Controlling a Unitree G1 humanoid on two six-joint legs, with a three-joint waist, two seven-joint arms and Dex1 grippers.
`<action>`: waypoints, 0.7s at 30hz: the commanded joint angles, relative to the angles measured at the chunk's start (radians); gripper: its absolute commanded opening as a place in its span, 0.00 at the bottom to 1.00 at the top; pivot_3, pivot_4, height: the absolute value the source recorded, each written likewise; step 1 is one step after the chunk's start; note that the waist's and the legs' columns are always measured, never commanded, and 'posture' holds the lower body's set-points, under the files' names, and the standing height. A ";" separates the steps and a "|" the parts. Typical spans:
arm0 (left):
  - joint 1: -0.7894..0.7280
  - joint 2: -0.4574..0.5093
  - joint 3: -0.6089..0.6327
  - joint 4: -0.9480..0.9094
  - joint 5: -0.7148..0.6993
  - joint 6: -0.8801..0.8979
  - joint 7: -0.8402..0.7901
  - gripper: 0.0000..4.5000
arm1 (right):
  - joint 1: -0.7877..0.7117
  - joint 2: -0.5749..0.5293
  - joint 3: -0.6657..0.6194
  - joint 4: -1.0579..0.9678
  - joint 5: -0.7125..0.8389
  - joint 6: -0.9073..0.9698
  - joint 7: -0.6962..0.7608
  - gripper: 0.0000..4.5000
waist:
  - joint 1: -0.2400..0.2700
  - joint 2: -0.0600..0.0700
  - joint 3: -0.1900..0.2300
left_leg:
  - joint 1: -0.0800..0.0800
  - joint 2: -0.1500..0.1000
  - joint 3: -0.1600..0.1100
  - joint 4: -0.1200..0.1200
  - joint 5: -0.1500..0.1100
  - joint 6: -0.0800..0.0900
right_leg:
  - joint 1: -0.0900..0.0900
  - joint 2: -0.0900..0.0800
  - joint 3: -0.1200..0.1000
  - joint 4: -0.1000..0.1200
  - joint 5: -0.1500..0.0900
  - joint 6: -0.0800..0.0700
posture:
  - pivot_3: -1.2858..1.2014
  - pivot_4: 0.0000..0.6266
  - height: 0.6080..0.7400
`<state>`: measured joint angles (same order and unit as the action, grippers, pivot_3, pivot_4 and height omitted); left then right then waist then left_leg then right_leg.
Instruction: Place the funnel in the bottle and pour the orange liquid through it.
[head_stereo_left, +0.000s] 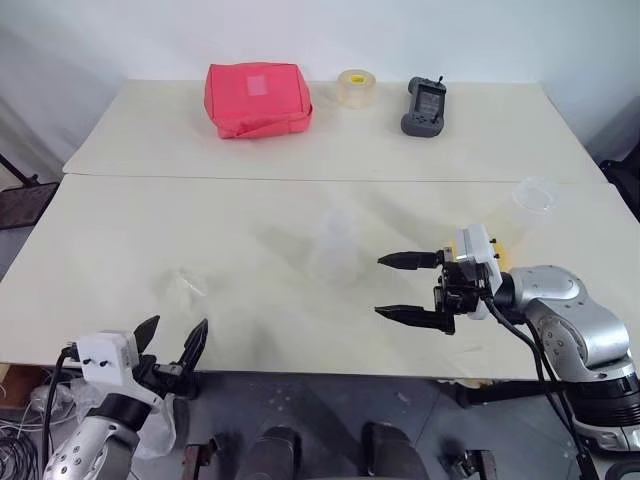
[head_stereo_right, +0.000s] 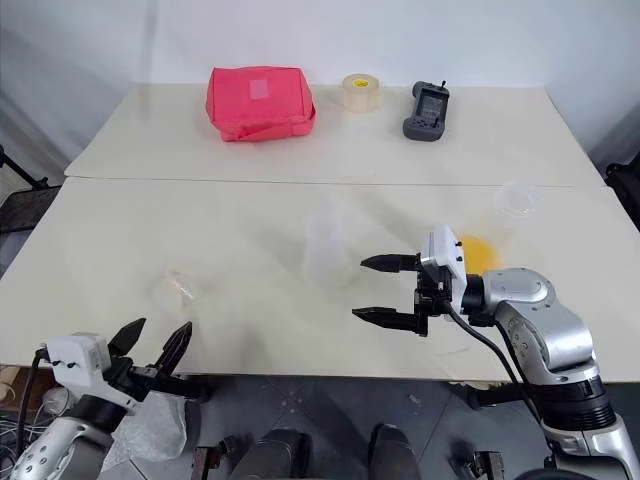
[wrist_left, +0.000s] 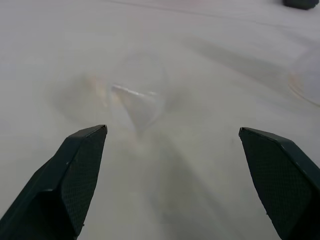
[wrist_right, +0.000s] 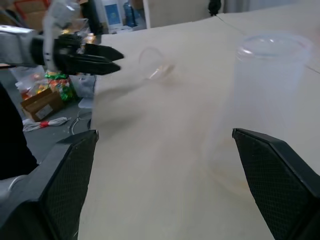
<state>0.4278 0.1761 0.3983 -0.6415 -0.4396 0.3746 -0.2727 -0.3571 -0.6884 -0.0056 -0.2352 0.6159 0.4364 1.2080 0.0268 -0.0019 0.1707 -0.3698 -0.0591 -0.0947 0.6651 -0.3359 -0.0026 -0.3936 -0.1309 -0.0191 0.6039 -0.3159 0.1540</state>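
The funnel (head_stereo_left: 186, 283) lies on its side on the front left of the table, clear and hard to make out. Just before it, at the table's front edge, my left gripper (head_stereo_left: 175, 335) is open and points at the funnel (wrist_left: 137, 105). The bottle (head_stereo_left: 335, 245) stands upright mid-table. My right gripper (head_stereo_left: 383, 286) is open, level and pointing left, a short way right of the bottle (wrist_right: 270, 100), touching nothing. Behind that hand, a broader clear flask (head_stereo_right: 517, 198) holds the orange liquid (head_stereo_right: 478, 250) as a shallow pool.
On the far table lie a red pouch (head_stereo_left: 258, 98), a roll of tape (head_stereo_left: 353, 88) and a dark handheld device (head_stereo_left: 424, 106). A seam (head_stereo_left: 300, 180) runs between the two tables.
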 joint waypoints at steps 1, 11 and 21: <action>-0.047 -0.008 -0.005 0.023 0.054 -0.058 0.057 1.00 | -0.004 -0.003 -0.007 -0.059 0.034 -0.010 0.027 1.00 | 0.000 0.000 0.000 | 0.000 0.000 0.000 0.000 0.000 0.000 | 0.000 0.000 0.000 0.000 0.000 0.000 | 0.52 0.24 1.00; -0.104 0.013 0.000 0.095 0.105 -0.119 0.084 1.00 | 0.031 0.036 -0.015 -0.087 0.060 -0.011 0.012 1.00 | 0.000 0.000 0.000 | 0.000 0.000 0.000 0.000 0.000 0.000 | 0.000 0.000 0.000 0.000 0.000 0.000 | 0.52 0.24 1.00; -0.185 0.039 -0.008 0.187 0.146 -0.140 0.104 1.00 | 0.032 0.062 -0.027 -0.098 0.072 -0.012 -0.026 1.00 | 0.000 0.000 0.000 | 0.000 0.000 0.000 0.000 0.000 0.000 | -0.001 0.000 0.000 0.001 0.000 0.000 | 0.52 0.24 1.00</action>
<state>0.2513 0.2006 0.3801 -0.4485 -0.3044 0.2580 -0.1746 -0.3254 -0.6273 -0.0071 -0.2893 0.6619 0.4361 1.1869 0.0265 -0.0019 0.1707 -0.3697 -0.0592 -0.0947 0.6650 -0.3359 -0.0027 -0.3944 -0.1312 -0.0192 0.6055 -0.3157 0.1543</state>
